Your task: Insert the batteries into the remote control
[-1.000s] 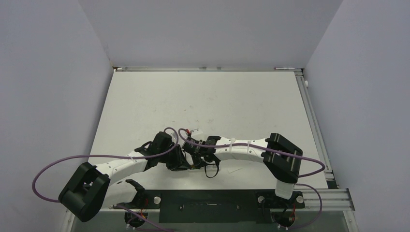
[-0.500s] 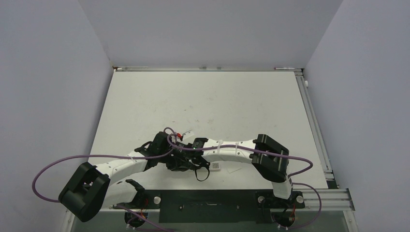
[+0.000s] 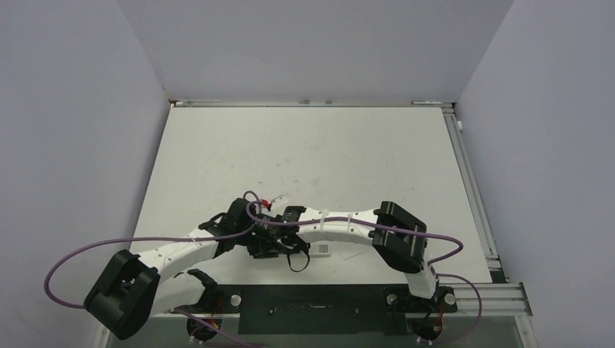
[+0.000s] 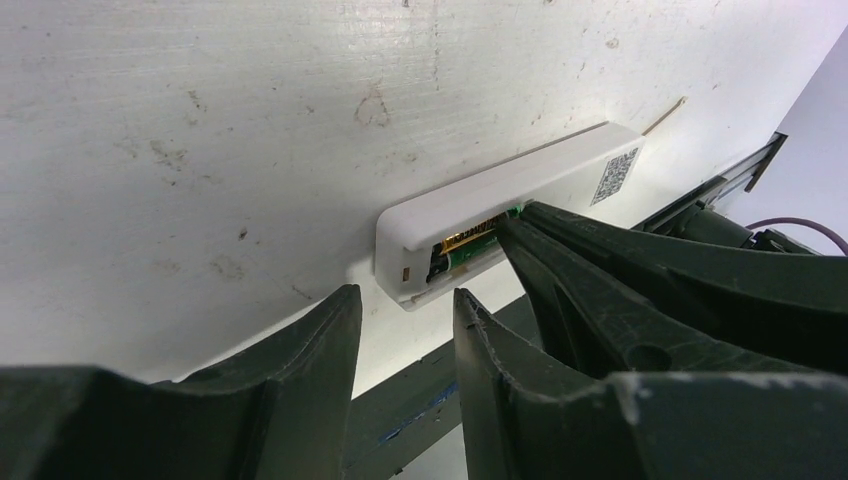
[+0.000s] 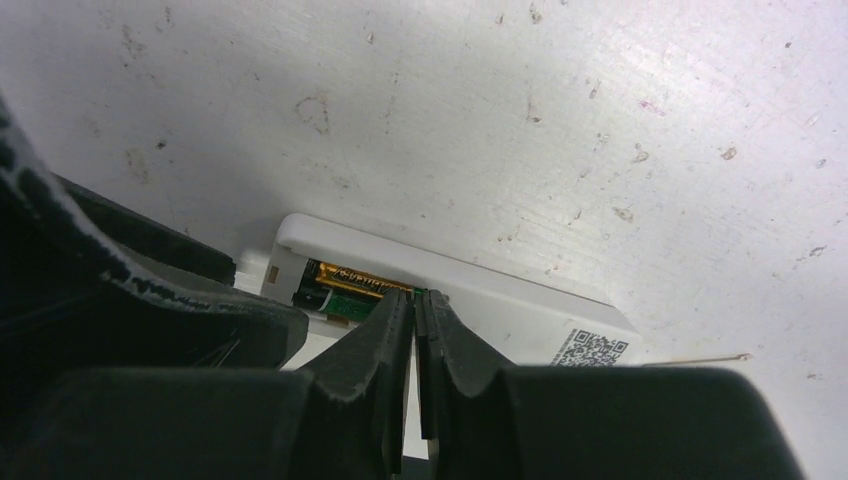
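Evidently our right gripper (image 5: pixel 415 302), fingers together, presses into the remote control (image 5: pixel 480 295) to seat 1 gold battery (image 5: pixel 350 274); our left gripper (image 4: pixel 405 300) fingers stand apart, empty.

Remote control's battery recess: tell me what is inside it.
In the recess of the remote control lies a gold-orange battery, a green strip beside it. The right gripper, shut, covers the rest, so a second battery cannot be confirmed.

Left end effector (image 4: pixel 403 303) fingers parted, empty; right end effector (image 5: pixel 413 308) fingers pressed together; both low, angled inward, nearly touching.
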